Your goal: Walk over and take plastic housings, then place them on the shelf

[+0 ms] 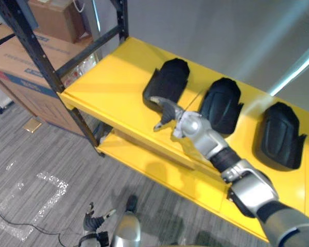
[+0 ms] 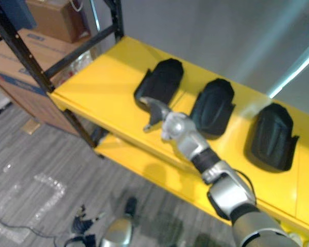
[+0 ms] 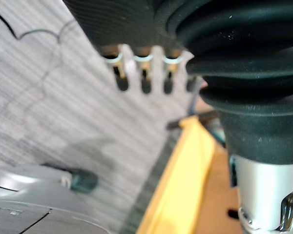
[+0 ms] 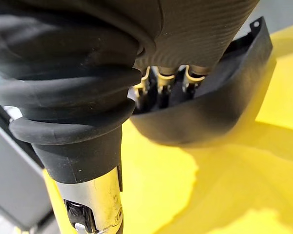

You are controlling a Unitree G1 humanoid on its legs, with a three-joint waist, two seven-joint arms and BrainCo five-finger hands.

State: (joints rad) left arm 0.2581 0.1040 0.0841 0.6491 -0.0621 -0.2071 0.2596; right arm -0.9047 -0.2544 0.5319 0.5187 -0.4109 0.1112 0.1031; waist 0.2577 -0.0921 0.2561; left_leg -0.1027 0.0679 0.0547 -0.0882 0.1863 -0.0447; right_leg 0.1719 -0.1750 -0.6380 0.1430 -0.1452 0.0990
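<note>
The right hand (image 1: pixel 168 109) reaches over the yellow shelf (image 1: pixel 105 87) with its fingers loosely extended. Their tips rest against the near rim of the leftmost plastic housing (image 1: pixel 171 76), with the thumb held apart. The middle housing (image 1: pixel 222 103) and rightmost housing (image 1: pixel 280 135) lie beside it in a row. The left hand (image 1: pixel 95 224) hangs relaxed above the carpet (image 1: pixel 36 154).

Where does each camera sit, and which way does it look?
Left eye view: on the head, looking down at the yellow shelf with left housing, middle housing, right housing; right hand at the left housing, left hand low over floor.
Right eye view: beside it, same scene.
Left wrist view: along the left hand, toward floor and shelf edge.
Right wrist view: along the right hand, at the left housing.
Both wrist views share the shelf.
</note>
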